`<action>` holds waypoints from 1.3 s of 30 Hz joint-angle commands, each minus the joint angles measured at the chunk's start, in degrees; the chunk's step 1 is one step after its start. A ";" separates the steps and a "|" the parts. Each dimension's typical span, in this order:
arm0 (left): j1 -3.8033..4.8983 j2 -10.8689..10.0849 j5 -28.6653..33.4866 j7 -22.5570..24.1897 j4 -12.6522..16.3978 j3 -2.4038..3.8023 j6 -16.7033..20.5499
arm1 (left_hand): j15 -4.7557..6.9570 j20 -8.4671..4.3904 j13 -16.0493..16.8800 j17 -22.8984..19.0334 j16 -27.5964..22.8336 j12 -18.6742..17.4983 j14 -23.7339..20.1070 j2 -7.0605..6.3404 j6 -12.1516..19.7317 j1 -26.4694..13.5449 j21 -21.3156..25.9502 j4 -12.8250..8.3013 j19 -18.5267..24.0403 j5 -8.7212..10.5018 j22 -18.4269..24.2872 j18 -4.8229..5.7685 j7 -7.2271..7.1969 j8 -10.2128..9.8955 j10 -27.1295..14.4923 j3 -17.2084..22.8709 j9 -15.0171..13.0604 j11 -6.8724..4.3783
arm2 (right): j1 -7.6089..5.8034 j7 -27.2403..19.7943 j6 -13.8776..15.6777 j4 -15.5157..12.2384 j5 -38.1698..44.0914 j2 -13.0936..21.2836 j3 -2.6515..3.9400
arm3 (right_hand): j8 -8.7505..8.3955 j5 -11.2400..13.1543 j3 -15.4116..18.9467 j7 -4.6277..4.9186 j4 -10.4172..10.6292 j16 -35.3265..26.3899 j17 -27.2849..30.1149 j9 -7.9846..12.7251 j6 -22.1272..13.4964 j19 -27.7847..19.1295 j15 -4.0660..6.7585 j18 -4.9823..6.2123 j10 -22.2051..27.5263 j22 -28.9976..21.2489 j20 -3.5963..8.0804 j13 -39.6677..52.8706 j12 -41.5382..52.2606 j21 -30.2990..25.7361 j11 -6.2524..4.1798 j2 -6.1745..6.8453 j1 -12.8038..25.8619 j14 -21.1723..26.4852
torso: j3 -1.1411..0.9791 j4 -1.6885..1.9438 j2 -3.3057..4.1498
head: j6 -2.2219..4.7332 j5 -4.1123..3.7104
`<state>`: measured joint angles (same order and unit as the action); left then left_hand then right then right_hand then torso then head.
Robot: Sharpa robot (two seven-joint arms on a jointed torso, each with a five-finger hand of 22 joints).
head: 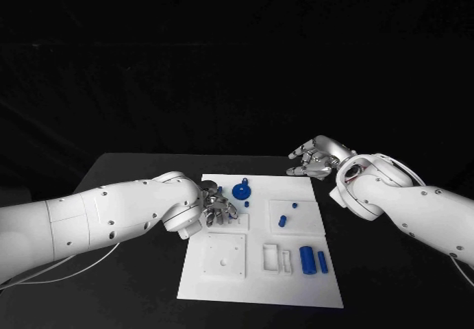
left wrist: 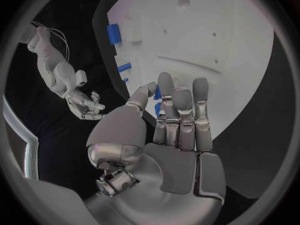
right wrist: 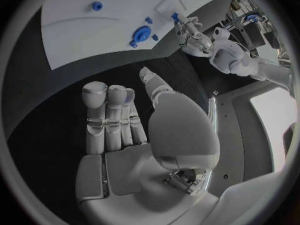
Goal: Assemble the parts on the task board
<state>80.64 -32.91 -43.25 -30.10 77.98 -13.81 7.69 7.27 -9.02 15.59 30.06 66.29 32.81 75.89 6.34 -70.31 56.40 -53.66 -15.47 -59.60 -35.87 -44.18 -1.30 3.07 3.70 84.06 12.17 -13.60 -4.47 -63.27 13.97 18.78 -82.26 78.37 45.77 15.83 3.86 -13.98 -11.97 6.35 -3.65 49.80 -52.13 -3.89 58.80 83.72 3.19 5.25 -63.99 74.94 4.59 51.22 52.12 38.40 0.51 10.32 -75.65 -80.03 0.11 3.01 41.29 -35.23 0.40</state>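
**Meanwhile, two hands at the white board**

Seen from the head camera, the left hand (head: 219,208) hangs over the upper left part of the task board (head: 259,288), which lies in the middle of the black table (head: 129,171). Its fingers (head: 229,209) are loosely spread and point toward the board's centre; a small blue part is most likely held between them, though whether the fingertips touch the board cannot be told. In the left wrist view the same hand (left wrist: 169,140) shows its fingers straight and side by side, thumb apart, with no part in the palm.

The right hand (head: 318,156) is up at the centre right of the head picture, off the board's far right corner and well apart from it, above bare table. Its fingers are half curled yet separated, and it grips nothing; the right wrist view (right wrist: 134,135) confirms an open palm.

On the board, a round blue part (head: 243,192) with a stem sits near the top edge, just beside the left hand. A small blue peg (head: 283,221) lies on a raised white square at centre right. Two blue cylinders (head: 313,261) lie side by side at the lower right.
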 commanded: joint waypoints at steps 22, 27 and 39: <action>-0.37 0.38 0.09 -1.23 -1.40 0.05 -4.79 | 1.00 -0.25 0.64 -0.83 2.28 2.47 1.80 1.71 -10.50 0.64 7.56 2.32 -3.64 2.70 -12.03 1.30 -6.37 0.15 2.75 -0.40 -39.73 -0.99 | -0.02 -0.08 -0.77 0.04 -0.19 -0.11 0.09 | -0.27 -1.54 -2.82 0.06 -0.95 0.00 -0.11 0.11 0.53 1.13 0.50 0.42 0.35 4.47 0.13 -0.18 0.30 0.01 -0.21 -0.10 0.77 0.10 | -0.01 0.03 -0.02 | -0.51 0.17; -0.41 0.40 -0.01 -1.40 -1.60 0.05 -4.84 | 1.06 -0.29 0.83 -0.92 2.64 2.94 1.91 1.87 -10.74 0.85 8.94 2.57 -4.24 3.37 -14.50 1.30 -6.44 0.22 2.73 -0.66 -39.52 -1.06 | -0.02 -0.08 -0.78 0.08 -0.19 -0.12 0.10 | -0.27 -1.95 -3.03 0.05 -1.01 0.01 -0.12 0.11 0.54 1.14 0.51 0.42 0.34 4.48 0.15 -0.18 0.31 0.09 -0.23 -0.09 0.81 0.09 | 0.02 0.04 -0.02 | -0.65 0.08; -0.51 0.45 -1.10 -1.14 -2.19 0.05 -4.87 | 1.03 -0.19 0.96 -1.21 2.94 3.12 1.82 2.37 -10.80 0.94 13.98 3.09 -6.08 5.90 -20.67 1.30 -6.45 0.22 2.75 -0.94 -39.82 -1.06 | -0.02 -0.07 -0.72 0.13 -0.19 -0.19 0.12 | -0.27 -2.14 -3.44 0.03 -1.06 0.01 -0.14 0.11 0.67 1.13 0.53 0.41 0.34 4.48 0.17 -0.19 0.33 0.11 -0.25 -0.05 1.07 0.06 | 0.01 0.08 -0.06 | -0.95 0.14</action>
<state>80.27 -32.54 -43.69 -31.10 75.86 -13.71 3.76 8.17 -9.23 16.50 28.88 68.96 35.72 77.60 6.82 -70.72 55.92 -39.98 -12.67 -65.33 -30.11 -64.80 -0.43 2.66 3.74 84.32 11.13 -14.51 -5.08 -63.29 14.10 18.59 -82.12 78.11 45.62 15.91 3.86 -16.09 -15.07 6.32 -4.84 49.80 -52.17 -3.86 59.14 83.72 3.38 5.23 -63.78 74.92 4.59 51.08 52.12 38.39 0.31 10.34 -75.19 -79.83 0.12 3.08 41.25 -36.10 0.51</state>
